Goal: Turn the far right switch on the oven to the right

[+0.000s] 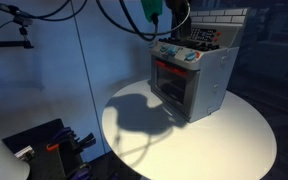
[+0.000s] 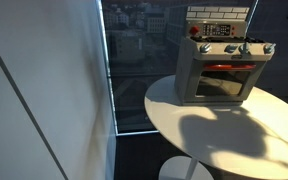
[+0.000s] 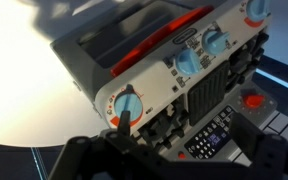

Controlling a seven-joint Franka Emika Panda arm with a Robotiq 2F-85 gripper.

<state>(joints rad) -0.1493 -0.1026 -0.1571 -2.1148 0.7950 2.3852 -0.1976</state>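
The silver-grey toy oven (image 1: 189, 80) stands on a round white table (image 1: 234, 140), and it shows in both exterior views (image 2: 219, 70). Its far right switch is a light-blue knob (image 2: 267, 47), the nearest of the row in an exterior view (image 1: 192, 57). In the wrist view the oven (image 3: 114, 50) is seen from above and this knob (image 3: 129, 103) sits at the lower left. My gripper (image 3: 184, 140) is open and empty, with one fingertip just below the knob. The gripper (image 1: 172, 22) hangs just in front of the oven's control panel.
Three more like blue knobs (image 3: 187, 63) run along the front row. A brick-pattern back panel (image 2: 219, 14) rises behind the black burners. A window wall (image 2: 134, 60) stands beside the table. Dark equipment (image 1: 44, 150) lies on the robot's black stand.
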